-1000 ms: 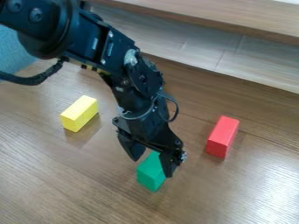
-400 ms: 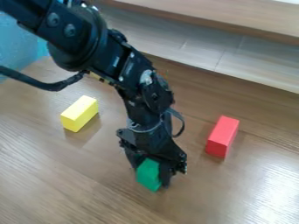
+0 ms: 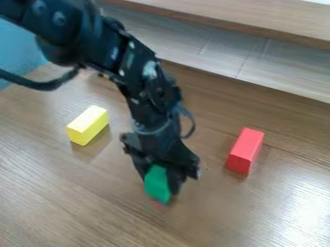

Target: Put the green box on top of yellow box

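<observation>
Bright, soft light over the table (image 3: pixel 97 207); a white glare at its lower right, a paler sheen down its left; a soft shadow falls to the lower right of the yellow block (image 3: pixel 88 126), a fainter one hugs the red block (image 3: pixel 245 150); the yellow top gleams palest.

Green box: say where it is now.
Camera view, lower middle: the green box is in the gripper, the yellow box to image left, the red box right.
</observation>
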Robot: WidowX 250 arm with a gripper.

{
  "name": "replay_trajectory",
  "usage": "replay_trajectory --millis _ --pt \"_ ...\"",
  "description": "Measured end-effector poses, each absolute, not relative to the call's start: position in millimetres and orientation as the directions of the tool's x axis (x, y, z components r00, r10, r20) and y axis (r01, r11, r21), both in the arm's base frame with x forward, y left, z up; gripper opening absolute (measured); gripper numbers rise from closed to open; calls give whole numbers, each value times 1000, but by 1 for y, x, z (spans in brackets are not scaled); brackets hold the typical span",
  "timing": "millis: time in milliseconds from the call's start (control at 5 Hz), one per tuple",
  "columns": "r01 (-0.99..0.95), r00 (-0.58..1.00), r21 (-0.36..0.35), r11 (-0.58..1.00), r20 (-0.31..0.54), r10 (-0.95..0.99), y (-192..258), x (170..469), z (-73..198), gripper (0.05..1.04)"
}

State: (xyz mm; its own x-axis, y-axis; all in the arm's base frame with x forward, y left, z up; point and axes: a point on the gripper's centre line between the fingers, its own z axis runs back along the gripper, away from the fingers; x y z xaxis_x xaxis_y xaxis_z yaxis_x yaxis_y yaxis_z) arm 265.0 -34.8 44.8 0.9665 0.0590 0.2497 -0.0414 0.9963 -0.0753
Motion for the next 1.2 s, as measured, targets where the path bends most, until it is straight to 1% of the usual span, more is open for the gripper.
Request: replay_trajectory --millis 200,400,600,800,1200 --pt "-112 954 -67 991 272 126 -8 269 67 593" --pt "-192 940 -93 977 268 210 27 270 76 593" --pt "-272 917 -101 957 273 290 64 267 81 593" --pt "-322 897 -106 941 284 339 90 267 86 593" --pt "-364 881 -103 926 283 378 121 272 85 593"
